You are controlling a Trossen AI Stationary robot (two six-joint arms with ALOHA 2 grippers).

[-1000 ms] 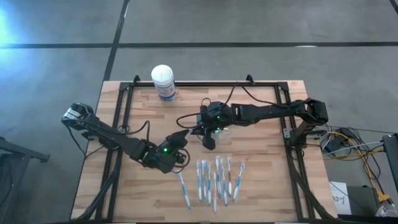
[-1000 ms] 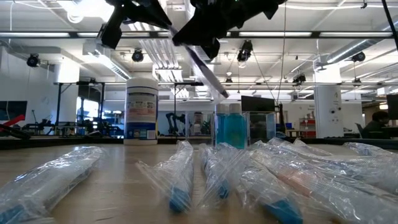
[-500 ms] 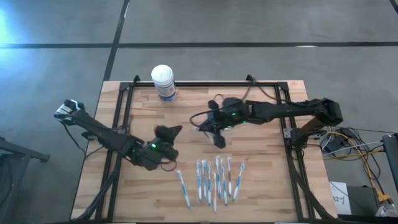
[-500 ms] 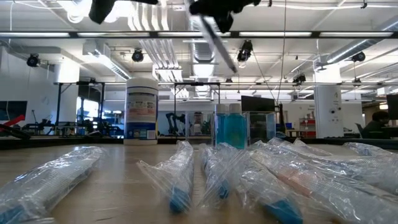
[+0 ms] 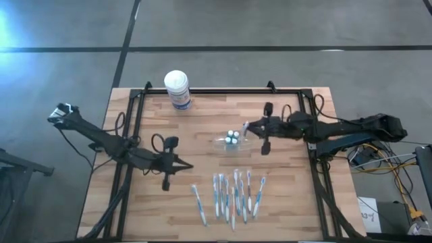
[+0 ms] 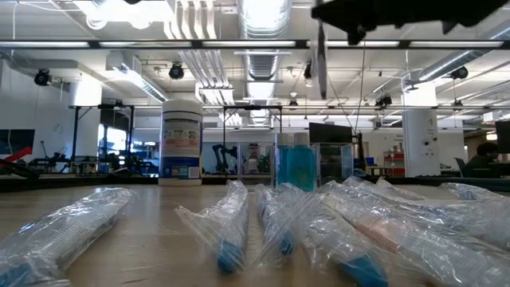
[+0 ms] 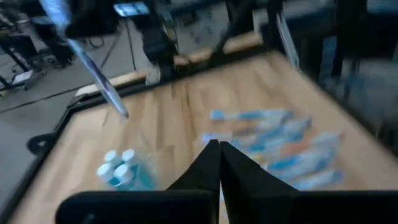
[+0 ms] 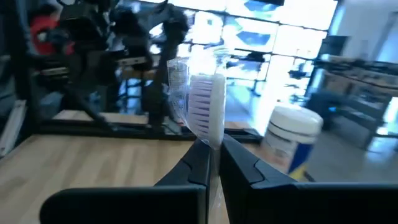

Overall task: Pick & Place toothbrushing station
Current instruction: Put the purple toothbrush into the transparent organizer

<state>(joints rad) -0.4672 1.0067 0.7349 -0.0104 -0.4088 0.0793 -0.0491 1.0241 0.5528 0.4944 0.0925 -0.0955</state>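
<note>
While the right tool (image 5: 265, 128) grips a toothbrush (image 8: 208, 112), the toothbrushing station (image 5: 231, 139) lies crosswise.

We see a matt, pale wooden table (image 5: 283, 202) with visible plank grain, framed by dark metal rails (image 5: 135, 115). The toothbrushing station (image 5: 231, 139) is clear, glinting plastic. At six o'clock from it lie toothbrushes (image 5: 233, 196) in crinkled glossy wrap.

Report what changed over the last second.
The right end effector pulled away from above the toothbrushing station toward its own side, still shut on a wrapped toothbrush. The left end effector, shut and empty, drew back too. The station, the loose toothbrushes and the canister stayed put.
</note>
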